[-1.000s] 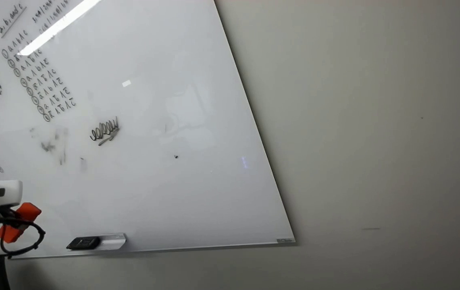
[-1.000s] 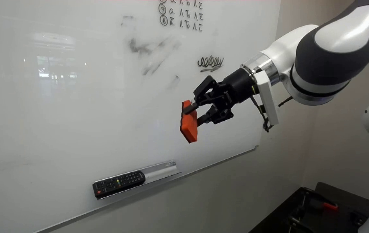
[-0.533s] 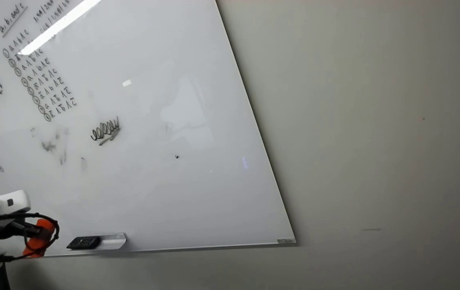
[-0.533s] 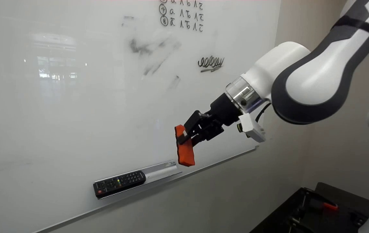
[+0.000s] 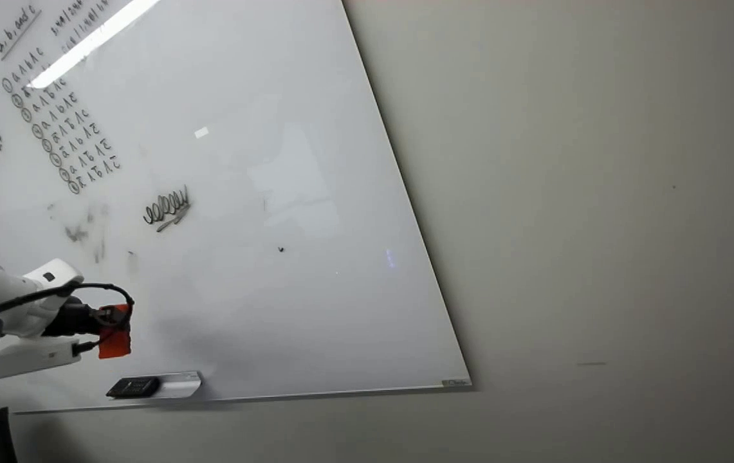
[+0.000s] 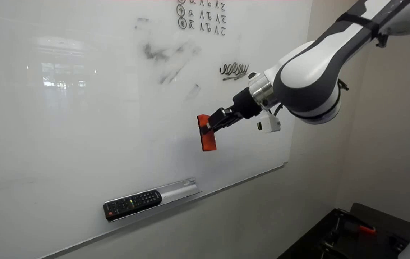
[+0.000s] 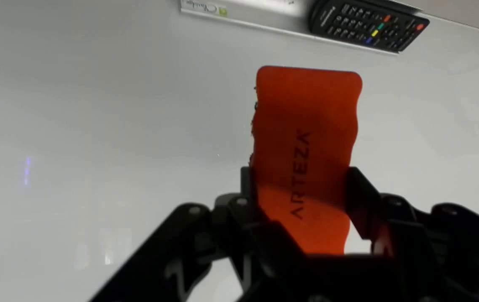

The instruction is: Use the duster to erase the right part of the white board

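Note:
The duster (image 7: 306, 105) is an orange-red block marked ARTEZA. My gripper (image 7: 300, 184) is shut on its long sides in the wrist view. In both exterior views the duster (image 5: 114, 344) (image 6: 209, 143) stands roughly upright in the gripper (image 5: 109, 316) (image 6: 208, 127). The white board (image 5: 264, 308) (image 6: 93, 144) is behind it, and a soft shadow falls beside the duster; it looks apart from the surface. A black scribble (image 5: 168, 208) (image 6: 234, 70) and grey smudges (image 5: 76, 233) (image 6: 154, 54) are above the duster. Lines of handwriting (image 5: 61, 122) are higher up.
A metal tray (image 5: 180, 384) (image 6: 181, 190) (image 7: 256, 16) at the board's lower edge holds a black remote control (image 5: 135, 387) (image 6: 133, 204) (image 7: 367, 25). A beige wall (image 5: 566, 193) adjoins the board. A dark table (image 6: 381, 216) with some gear stands near the robot base.
The gripper with the duster first dipped toward the tray, then rose again. It moved rightward in an exterior view, and its wrist turned. The marks on the board look the same.

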Tool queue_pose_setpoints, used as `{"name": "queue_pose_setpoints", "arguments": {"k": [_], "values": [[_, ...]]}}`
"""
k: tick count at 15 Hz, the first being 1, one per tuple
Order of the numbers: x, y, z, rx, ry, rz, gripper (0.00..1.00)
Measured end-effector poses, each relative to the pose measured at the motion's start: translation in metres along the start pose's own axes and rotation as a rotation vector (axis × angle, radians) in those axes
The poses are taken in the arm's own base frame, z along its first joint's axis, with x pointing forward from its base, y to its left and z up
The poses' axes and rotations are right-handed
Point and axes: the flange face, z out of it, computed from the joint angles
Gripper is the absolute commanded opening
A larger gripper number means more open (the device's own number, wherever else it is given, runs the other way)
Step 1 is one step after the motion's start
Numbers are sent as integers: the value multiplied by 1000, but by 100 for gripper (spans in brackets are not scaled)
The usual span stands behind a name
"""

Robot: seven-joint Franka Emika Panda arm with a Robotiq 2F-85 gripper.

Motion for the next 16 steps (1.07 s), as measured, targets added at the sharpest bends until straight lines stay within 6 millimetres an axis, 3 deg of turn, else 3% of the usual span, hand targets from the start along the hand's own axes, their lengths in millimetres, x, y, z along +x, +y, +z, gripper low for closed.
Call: {"name": "queue_pose_setpoints", "arguments": {"k": [1, 2, 6, 7, 11, 14, 16], "values": [[7, -5, -8, 15, 22, -26, 28], [12, -13, -16, 32, 39, -42, 53], [10, -14, -16, 37, 32, -45, 53], [9, -13, -15, 34, 29, -45, 28], [3, -18, -11, 36, 15, -62, 28], [-12, -26, -2, 30, -21, -122, 28], [-19, -21, 5, 2, -43, -192, 28]]}}
